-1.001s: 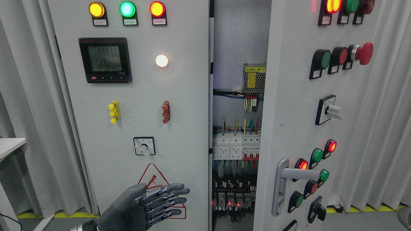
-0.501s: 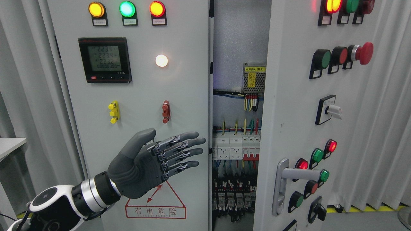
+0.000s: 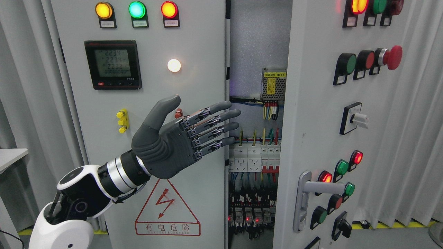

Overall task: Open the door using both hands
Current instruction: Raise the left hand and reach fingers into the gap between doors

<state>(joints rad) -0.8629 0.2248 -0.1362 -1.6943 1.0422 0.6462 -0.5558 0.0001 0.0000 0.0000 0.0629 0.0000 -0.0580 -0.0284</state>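
Looking at the cabinet, you see two pale grey doors: the left door [image 3: 145, 103] sits flat and closed-looking, while the right door [image 3: 311, 114] is swung out toward you, leaving a tall gap between them. The right door carries a silver lever handle [image 3: 320, 188] near its lower left edge, with red and green pushbuttons beside it and a red mushroom button [image 3: 392, 57] toward its upper right. The left door bears a digital meter [image 3: 113, 64] near its upper left, three lit lamps along its top edge, and a triangular warning sticker [image 3: 168, 211] near its bottom edge.

Inside the gap, the cabinet interior [image 3: 258, 34] holds a small power supply [image 3: 274, 84] with coloured wires under it, a row of white breakers [image 3: 254, 158] below that, and dark terminals with red lights lower still.

Your left hand [image 3: 180, 140] is raised in front of the left door's right edge, fingers [image 3: 216, 121] extended straight and slightly fanned, thumb up, holding nothing; the fingertips reach over the gap.
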